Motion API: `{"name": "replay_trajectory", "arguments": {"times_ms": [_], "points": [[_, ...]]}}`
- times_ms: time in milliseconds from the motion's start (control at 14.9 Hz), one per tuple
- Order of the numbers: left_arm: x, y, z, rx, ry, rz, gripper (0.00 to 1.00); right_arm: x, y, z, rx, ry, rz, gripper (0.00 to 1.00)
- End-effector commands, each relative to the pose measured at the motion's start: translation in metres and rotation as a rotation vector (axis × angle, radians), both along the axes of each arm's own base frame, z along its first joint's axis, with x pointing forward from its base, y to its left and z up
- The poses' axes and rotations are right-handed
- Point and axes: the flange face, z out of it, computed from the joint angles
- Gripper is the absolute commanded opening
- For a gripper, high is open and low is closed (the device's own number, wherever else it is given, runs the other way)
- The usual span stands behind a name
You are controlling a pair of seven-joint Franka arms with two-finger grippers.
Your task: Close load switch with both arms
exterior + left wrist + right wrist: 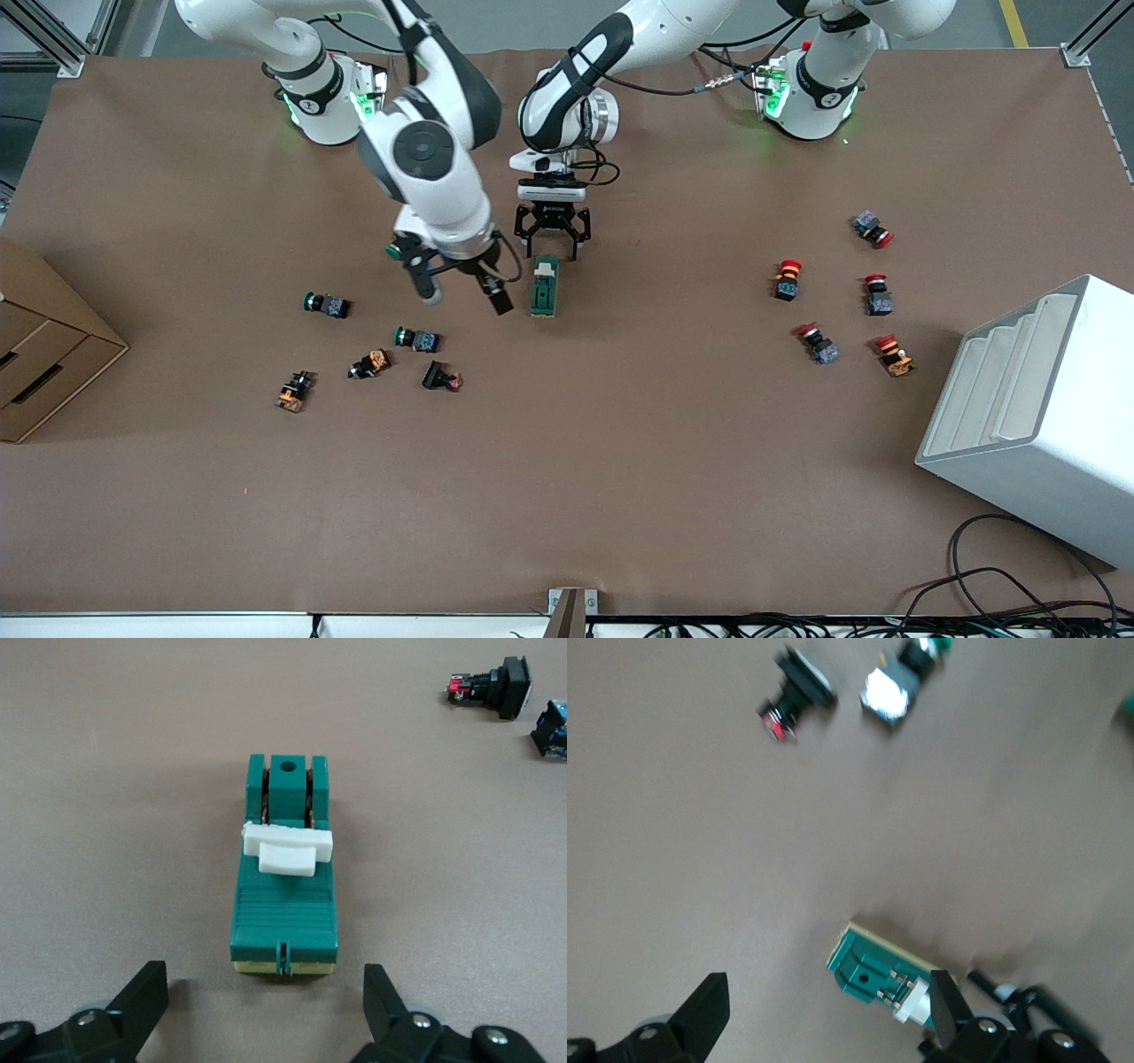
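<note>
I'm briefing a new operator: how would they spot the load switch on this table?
On the brown table, look just below the open left gripper. There lies a dark green oblong block with a cream-white lever, longer than the round-capped push buttons nearby.

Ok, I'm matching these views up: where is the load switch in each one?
Front view: load switch mid-table, just below the left gripper.
Left wrist view: centre, lever up.
Right wrist view: bottom edge, by one jaw.
Shared landmark: its white lever.
</note>
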Motion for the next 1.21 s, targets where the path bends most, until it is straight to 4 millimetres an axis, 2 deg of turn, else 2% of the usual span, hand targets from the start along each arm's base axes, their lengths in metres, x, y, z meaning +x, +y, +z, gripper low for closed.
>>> {"name": "replay_trajectory", "arguments": {"times_ms": [0,134,403,807,1143], "points": [[-0.021,0.015,-0.028,0.011,0.041,0.017,0.98,-0.024,0.03,-0.04,0.036,-0.018,-0.082,1.0],[-0.02,0.016,-0.029,0.014,0.037,0.013,0.98,-0.036,0.043,-0.059,0.042,-0.023,-0.079,1.0],[-0.023,0.016,-0.031,0.025,0.024,0.014,0.98,-0.049,0.054,-0.084,0.036,-0.017,-0.068,1.0],[-0.027,0.018,-0.039,0.039,0.018,0.013,0.98,-0.073,0.055,-0.115,0.026,-0.012,-0.04,1.0],[-0.027,0.021,-0.042,0.047,0.019,0.014,0.98,-0.081,0.061,-0.139,0.025,-0.018,-0.02,1.0]]}}
